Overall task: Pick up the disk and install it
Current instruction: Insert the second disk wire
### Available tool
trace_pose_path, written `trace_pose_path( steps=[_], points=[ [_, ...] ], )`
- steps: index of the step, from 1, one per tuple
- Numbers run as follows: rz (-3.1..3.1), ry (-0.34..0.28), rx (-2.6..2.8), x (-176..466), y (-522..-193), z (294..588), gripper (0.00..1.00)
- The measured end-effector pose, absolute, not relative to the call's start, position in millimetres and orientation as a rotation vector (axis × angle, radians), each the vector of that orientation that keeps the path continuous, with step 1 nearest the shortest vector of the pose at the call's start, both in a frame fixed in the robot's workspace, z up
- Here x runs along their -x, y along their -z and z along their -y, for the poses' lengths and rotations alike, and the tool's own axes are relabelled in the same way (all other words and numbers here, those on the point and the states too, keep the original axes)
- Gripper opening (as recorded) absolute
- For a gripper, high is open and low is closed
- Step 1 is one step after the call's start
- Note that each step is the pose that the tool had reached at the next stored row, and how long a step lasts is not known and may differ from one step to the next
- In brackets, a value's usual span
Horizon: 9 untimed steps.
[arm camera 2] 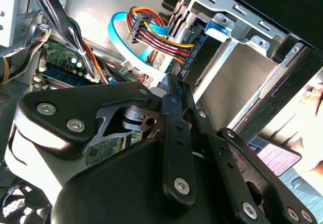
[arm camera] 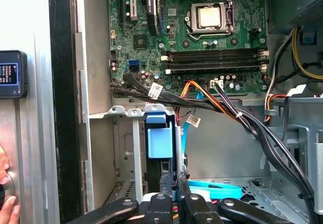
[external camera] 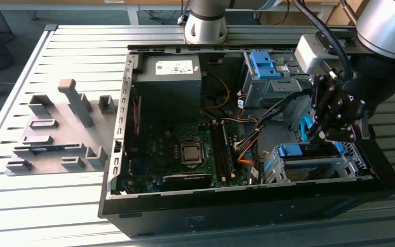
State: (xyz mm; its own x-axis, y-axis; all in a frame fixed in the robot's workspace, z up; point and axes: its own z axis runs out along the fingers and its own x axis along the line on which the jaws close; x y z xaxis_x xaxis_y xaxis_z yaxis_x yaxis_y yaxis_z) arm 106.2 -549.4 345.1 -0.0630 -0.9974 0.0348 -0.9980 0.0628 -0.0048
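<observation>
The disk [external camera: 308,151] sits in the drive cage [external camera: 280,172] at the front corner of the open computer case, on the exterior view's right; its blue rail faces up above a grey metal body. In the first wrist view its blue end [arm camera: 160,141] lies between the cage's metal rails. Its blue tab [arm camera 2: 218,28] and the cage's grey side plate appear in the second wrist view. My gripper [external camera: 333,136] hangs just over the disk's blue rail. The fingers [arm camera: 167,186] stand together, shut, with nothing seen between them, close by the blue end. From behind, the gripper [arm camera 2: 169,82] points toward the cage.
A bare blue bracket [external camera: 263,64] sits in the upper cage. Bundled cables [external camera: 252,144] and a blue ribbon cable [arm camera 2: 126,42] run beside the lower cage. The grey power supply [external camera: 168,77] and motherboard [external camera: 183,149] occupy the case. Grey fixtures [external camera: 60,128] stand on the table. A hand [arm camera: 7,209] is nearby.
</observation>
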Motion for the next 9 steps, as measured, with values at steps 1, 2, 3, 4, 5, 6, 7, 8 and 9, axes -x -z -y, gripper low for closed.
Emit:
trace_pose_path(
  steps=[1,2,3,4,5,6,7,8,9],
  points=[
    [2.274,-0.042,-2.135,-106.2,-345.1,549.3,0.16],
    [2.274,-0.043,-2.135,-106.2,-345.1,549.4,0.16],
    [2.274,-0.043,-2.135,-106.2,-345.1,549.4,0.16],
    [2.274,-0.043,-2.135,-106.2,-345.1,549.5,0.16],
    [2.274,-0.043,-2.135,-106.3,-345.1,549.5,0.16],
    [2.274,-0.042,-2.135,-106.4,-345.1,549.5,0.16],
    [2.274,-0.042,-2.135,-106.5,-345.0,549.6,0.16],
    [2.274,-0.042,-2.135,-106.7,-345.0,549.9,0.16],
    [2.274,-0.041,-2.136,-106.8,-344.8,550.4,0.16]
  ],
)
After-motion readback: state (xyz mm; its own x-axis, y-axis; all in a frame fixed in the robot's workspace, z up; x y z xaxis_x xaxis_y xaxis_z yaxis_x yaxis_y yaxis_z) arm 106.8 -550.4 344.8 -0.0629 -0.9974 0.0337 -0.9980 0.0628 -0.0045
